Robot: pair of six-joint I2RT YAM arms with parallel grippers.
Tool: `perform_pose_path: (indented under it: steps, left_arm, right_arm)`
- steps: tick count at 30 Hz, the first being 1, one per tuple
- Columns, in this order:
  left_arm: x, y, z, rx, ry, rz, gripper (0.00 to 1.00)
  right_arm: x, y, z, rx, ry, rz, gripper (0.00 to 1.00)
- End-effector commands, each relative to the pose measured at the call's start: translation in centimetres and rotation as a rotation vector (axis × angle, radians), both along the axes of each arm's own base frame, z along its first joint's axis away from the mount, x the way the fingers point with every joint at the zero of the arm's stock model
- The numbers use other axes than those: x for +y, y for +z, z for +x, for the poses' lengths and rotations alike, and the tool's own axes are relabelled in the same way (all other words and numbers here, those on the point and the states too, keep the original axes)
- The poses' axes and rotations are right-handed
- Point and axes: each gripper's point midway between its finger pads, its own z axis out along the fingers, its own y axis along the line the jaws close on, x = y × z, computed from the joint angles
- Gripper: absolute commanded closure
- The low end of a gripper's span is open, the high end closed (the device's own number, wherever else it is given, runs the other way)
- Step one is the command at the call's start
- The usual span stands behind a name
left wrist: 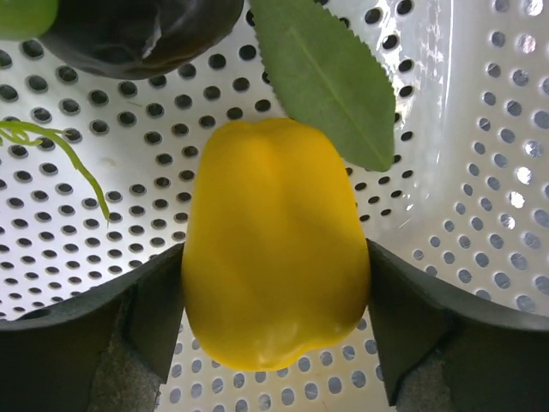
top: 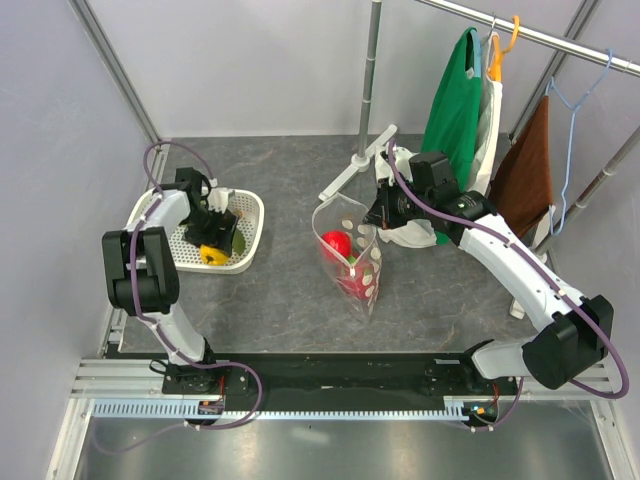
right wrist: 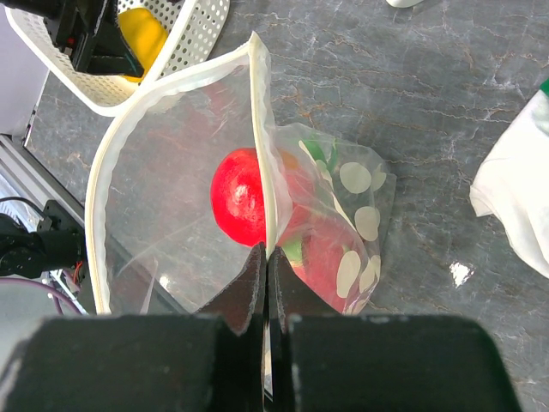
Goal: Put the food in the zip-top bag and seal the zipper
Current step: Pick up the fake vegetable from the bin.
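Note:
A yellow toy pepper lies in the white perforated basket. My left gripper reaches into the basket, and its two wide-set fingers press the pepper's sides. The dotted zip-top bag stands mid-table with its mouth held open. A red food and more red and green pieces lie inside it. My right gripper is shut on the bag's pale zipper strip. The slider tab is not visible.
The basket also holds a green leaf, a dark round item and a thin green stem. A white cloth lies right of the bag. A clothes rack with a green garment and a brown one stands back right.

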Motion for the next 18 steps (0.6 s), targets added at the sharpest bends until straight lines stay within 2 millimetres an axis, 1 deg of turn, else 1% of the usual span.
perform_pose_path:
  steps: [1, 2, 3, 5, 6, 7, 8, 9, 10, 11, 12, 13, 14, 15, 16, 17, 18]
  left_arm:
    - [-0.3, 1.9, 1.9, -0.078, -0.005, -0.009, 0.22]
    - [-0.3, 3.2, 2.1, -0.112, -0.008, -0.010, 0.31]
    - [-0.4, 4.7, 2.6, -0.149, -0.010, -0.014, 0.36]
    - [-1.4, 7.3, 2.7, -0.196, -0.016, -0.061, 0.47]
    - [-2.0, 10.7, 3.6, -0.282, -0.028, -0.085, 0.48]
    - [-3.4, 12.6, 3.7, -0.314, -0.051, -0.148, 0.49]
    - [-4.7, 14.3, 3.1, -0.317, -0.062, -0.201, 0.48]
    - [-6.5, 18.0, 3.6, -0.398, -0.107, -0.255, 0.47]
    - [-8.8, 20.2, 3.1, -0.428, -0.156, -0.352, 0.46]
    - [-9.8, 22.0, 3.0, -0.452, -0.148, -0.404, 0.45]
    - [-13.4, 24.5, 2.3, -0.491, -0.247, -0.461, 0.44]
    - [-15.5, 26.3, 1.3, -0.506, -0.291, -0.525, 0.43]
    - [-17.2, 27.3, 0.6, -0.518, -0.329, -0.555, 0.43]
    - [-20.2, 28.9, -0.3, -0.548, -0.413, -0.613, 0.43]
    - [-21.7, 29.9, -1.2, -0.546, -0.419, -0.662, 0.43]
    - [-23.0, 29.9, -1.8, -0.532, -0.435, -0.692, 0.42]
    - [-25.4, 30.8, -2.5, -0.562, -0.492, -0.733, 0.42]
  right_arm:
    - [0.4, 1.3, 0.5, -0.047, 0.015, 0.021, 1.00]
    - [0.3, 1.3, 0.6, -0.046, 0.010, 0.021, 1.00]
    - [0.3, 1.3, 0.6, -0.046, 0.010, 0.021, 1.00]
    - [0.3, 1.2, 0.6, -0.046, 0.010, 0.020, 1.00]
    - [0.3, 1.1, 0.6, -0.044, 0.008, 0.020, 1.00]
    - [0.3, 1.1, 0.6, -0.044, 0.012, 0.020, 1.00]
    - [0.3, 1.1, 0.6, -0.044, 0.010, 0.020, 1.00]
    - [0.3, 1.0, 0.5, -0.040, 0.011, 0.019, 1.00]
    - [0.3, 1.0, 0.5, -0.039, 0.010, 0.020, 1.00]
    - [0.3, 1.0, 0.5, -0.037, 0.005, 0.024, 1.00]
    - [0.3, 1.0, 0.5, -0.036, 0.006, 0.025, 1.00]
    - [0.3, 1.0, 0.5, -0.035, 0.005, 0.023, 1.00]
    - [0.3, 1.0, 0.5, -0.034, 0.004, 0.026, 1.00]
    - [0.4, 1.1, 0.5, -0.035, 0.003, 0.029, 1.00]
    - [0.3, 1.2, 0.5, -0.039, 0.001, 0.028, 1.00]
    - [0.3, 1.3, 0.5, -0.044, 0.002, 0.030, 1.00]
    - [0.3, 1.4, 0.5, -0.046, 0.000, 0.031, 1.00]
